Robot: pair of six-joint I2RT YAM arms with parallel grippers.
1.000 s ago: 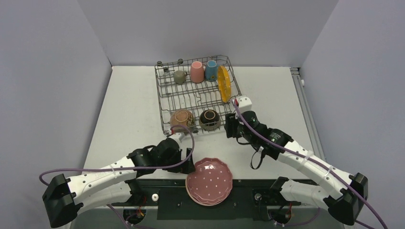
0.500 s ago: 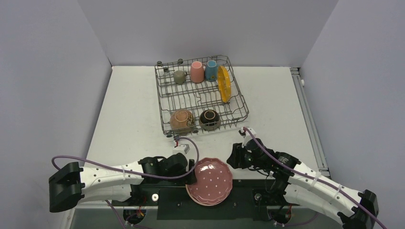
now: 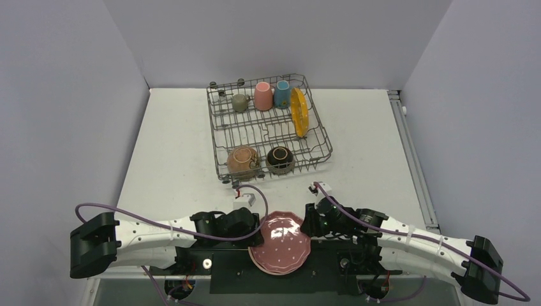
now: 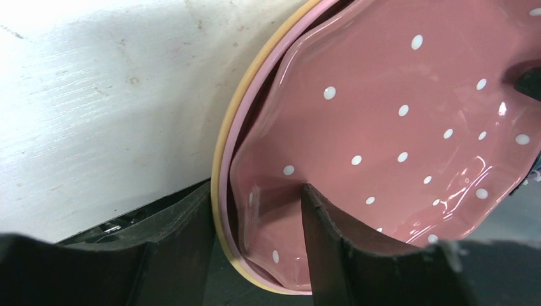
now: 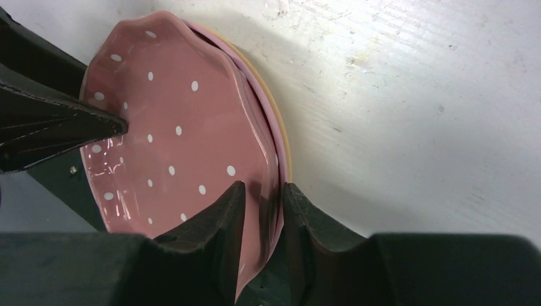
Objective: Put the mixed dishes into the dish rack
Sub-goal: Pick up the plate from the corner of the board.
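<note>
Left gripper (image 4: 255, 194): we see its jaws half-wide astride the left rim of the plate stack (image 4: 223, 150); clamped or not, we cannot tell.
Rack (image 3: 220, 137): further back on the table (image 3: 172, 146), holding cups (image 3: 263, 95), bowls (image 3: 280, 160) and a yellow plate (image 3: 299, 112).
Pink dotted plate (image 3: 284, 241): top of the stack, at the near edge.
Right gripper (image 5: 263, 188): jaws narrow around that plate's right rim; grip unclear to us.

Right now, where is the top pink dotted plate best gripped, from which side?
Take the top pink dotted plate by its raised scalloped rim, one finger inside, one outside, from left or right. It rests on other plates, so only the rim is free.
</note>
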